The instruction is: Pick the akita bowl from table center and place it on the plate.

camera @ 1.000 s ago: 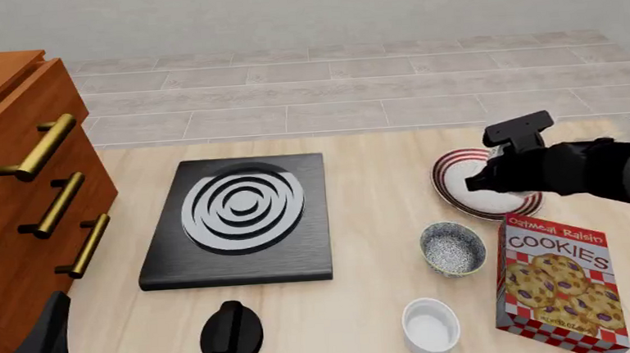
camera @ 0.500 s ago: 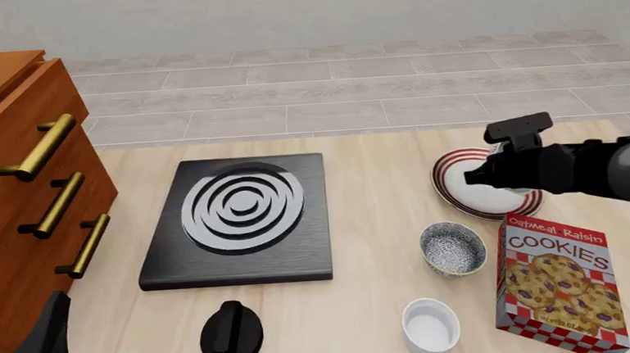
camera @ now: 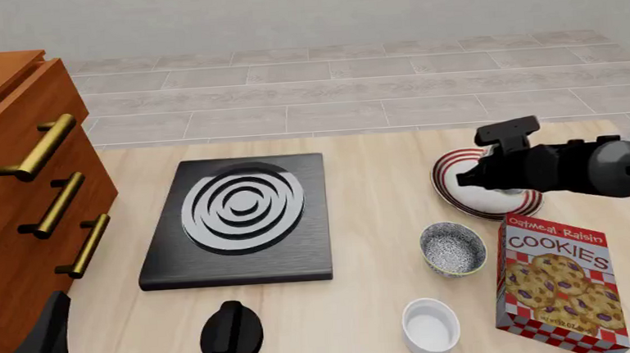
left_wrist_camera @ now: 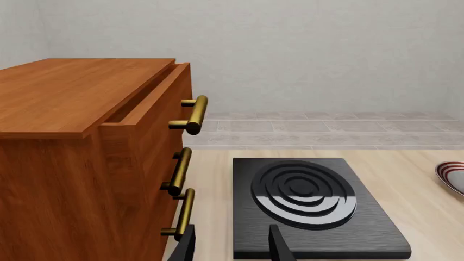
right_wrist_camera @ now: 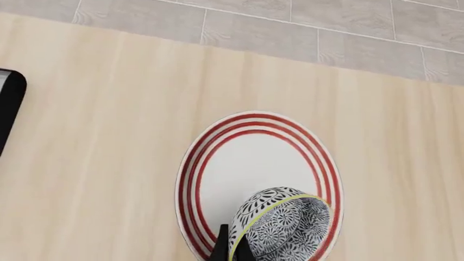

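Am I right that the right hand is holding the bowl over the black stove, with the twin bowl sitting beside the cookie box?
Not quite. The right hand holds the bowl over the striped plate, not the stove; the right wrist view shows it. The twin bowl does sit beside the cookie box.

Pale matt wood-grain table (camera: 369, 165). Reddish-brown wooden drawer cabinet (camera: 9, 187) with shiny brass-coloured handles (camera: 40, 148). Matt black brushed stove (camera: 241, 222) (glossy rings). Smooth white plate (right_wrist_camera: 254, 163), red-striped. Patterned, glazed-looking akita bowl (right_wrist_camera: 279, 228). Printed cardboard cookie box (camera: 557, 281).
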Tool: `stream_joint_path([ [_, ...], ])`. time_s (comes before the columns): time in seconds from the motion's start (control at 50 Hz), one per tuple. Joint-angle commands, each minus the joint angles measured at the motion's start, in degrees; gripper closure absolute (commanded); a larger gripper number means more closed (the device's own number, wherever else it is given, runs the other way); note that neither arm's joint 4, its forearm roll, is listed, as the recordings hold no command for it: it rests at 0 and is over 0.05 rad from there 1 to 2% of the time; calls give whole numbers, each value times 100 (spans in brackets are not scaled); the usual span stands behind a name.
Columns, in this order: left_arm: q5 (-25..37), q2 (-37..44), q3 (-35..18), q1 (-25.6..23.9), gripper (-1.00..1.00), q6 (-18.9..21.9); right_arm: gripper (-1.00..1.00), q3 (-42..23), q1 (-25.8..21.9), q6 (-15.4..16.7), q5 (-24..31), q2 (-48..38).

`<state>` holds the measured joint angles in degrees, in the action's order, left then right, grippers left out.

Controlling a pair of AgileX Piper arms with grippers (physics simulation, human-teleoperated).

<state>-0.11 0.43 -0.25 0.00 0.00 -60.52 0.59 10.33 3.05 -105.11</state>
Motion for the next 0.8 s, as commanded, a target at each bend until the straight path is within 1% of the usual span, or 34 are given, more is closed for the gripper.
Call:
stream_joint_path([
  [0.02, 0, 0, 0, 0, -100, 0, 100, -118, 8, 52, -21, -135],
  [0.14, 0, 0, 0, 0, -100, 0, 100, -222, 19, 31, -8, -229],
  [0.36, 0, 0, 0, 0, -100, 0, 100, -416, 79, 206, 137, -484],
  [0.6, 0, 0, 0, 0, -100, 0, 100, -370, 52, 311, 157, -622],
  [0.62, 0, 0, 0, 0, -100, 0, 100, -341, 43, 356, 155, -618],
  [0.8, 0, 0, 0, 0, -100, 0, 100, -310, 67, 360, 87, -696],
])
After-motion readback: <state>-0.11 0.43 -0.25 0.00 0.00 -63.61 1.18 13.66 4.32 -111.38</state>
